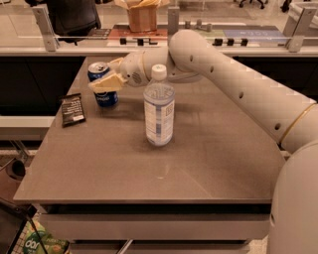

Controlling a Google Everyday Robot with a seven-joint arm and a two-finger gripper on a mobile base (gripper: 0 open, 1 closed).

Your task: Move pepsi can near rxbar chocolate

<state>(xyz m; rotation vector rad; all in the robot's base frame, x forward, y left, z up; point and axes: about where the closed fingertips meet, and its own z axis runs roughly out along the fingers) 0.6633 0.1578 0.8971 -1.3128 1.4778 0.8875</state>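
The blue pepsi can stands upright on the brown table at the far left, with its silver top showing. My gripper reaches in from the right and is shut on the can, one tan finger lying across its front. The rxbar chocolate, a flat dark wrapper, lies on the table left of the can, a short gap away near the left edge.
A clear plastic water bottle with a white cap stands mid-table, right of the can and in front of my arm. A counter with a brown paper bag and a black chair lies behind the table.
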